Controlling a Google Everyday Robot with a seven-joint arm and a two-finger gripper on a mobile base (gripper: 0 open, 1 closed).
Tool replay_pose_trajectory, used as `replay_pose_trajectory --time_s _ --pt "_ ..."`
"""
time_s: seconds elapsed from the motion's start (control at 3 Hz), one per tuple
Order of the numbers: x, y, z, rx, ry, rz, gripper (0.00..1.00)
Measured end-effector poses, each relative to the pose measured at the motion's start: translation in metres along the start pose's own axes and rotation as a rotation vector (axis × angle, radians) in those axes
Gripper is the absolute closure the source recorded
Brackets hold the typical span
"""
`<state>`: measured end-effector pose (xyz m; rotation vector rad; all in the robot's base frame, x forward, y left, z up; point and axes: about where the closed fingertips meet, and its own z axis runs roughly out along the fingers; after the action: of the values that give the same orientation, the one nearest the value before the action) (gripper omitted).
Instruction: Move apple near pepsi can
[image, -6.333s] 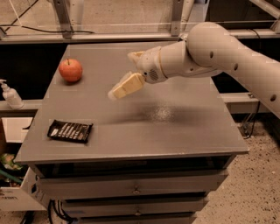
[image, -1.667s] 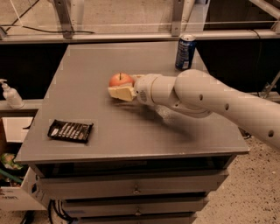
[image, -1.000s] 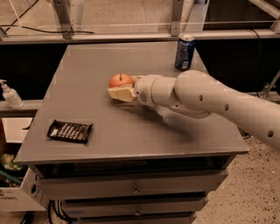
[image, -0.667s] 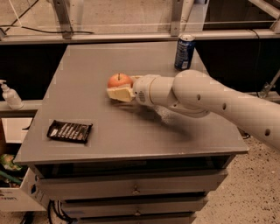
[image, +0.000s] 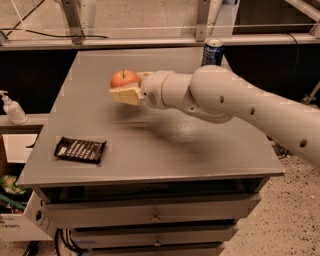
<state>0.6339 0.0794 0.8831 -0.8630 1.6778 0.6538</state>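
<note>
Nearest the camera, a stack of grey drawers (image: 155, 216) under a grey table (image: 165, 152). On the table's front-left part lies a flat black wrapper (image: 80, 149), well apart from everything else. Further in, over the middle-left of the top, the gripper (image: 128, 86) points toward the left edge of the view, at the end of a thick white arm (image: 240, 97) that reaches in from the right edge of the view. Jaws clamped on the apple (image: 123, 78) - one pale finger lies along its underside, the other is mostly hidden behind the fruit. The apple is red-orange and sits above the lower finger; it looks held a little clear of the tabletop, with a soft smudged shadow below, though contact is hard to rule out from this angle. Beyond the arm, at the far right corner of the table, the pepsi can (image: 213, 51) stands upright, dark blue with a silver rim - its lower part is hidden by the arm. Apple and can are well apart. Off the table to the left, a small clear pump bottle (image: 11, 107) on a lower ledge. A metal rail (image: 150, 42) runs behind the far edge.
</note>
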Motion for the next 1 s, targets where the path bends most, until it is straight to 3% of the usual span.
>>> replay_pose_trajectory --time_s 0.33,0.67,1.0 --pt "-0.058 0.010 -0.004 -0.015 -0.107 -0.052 1.00" --pt "-0.077 0.014 -0.007 0.005 -0.126 -0.095 1.00" --pt "-0.065 -0.011 -0.027 0.094 -0.082 -0.104 1.00"
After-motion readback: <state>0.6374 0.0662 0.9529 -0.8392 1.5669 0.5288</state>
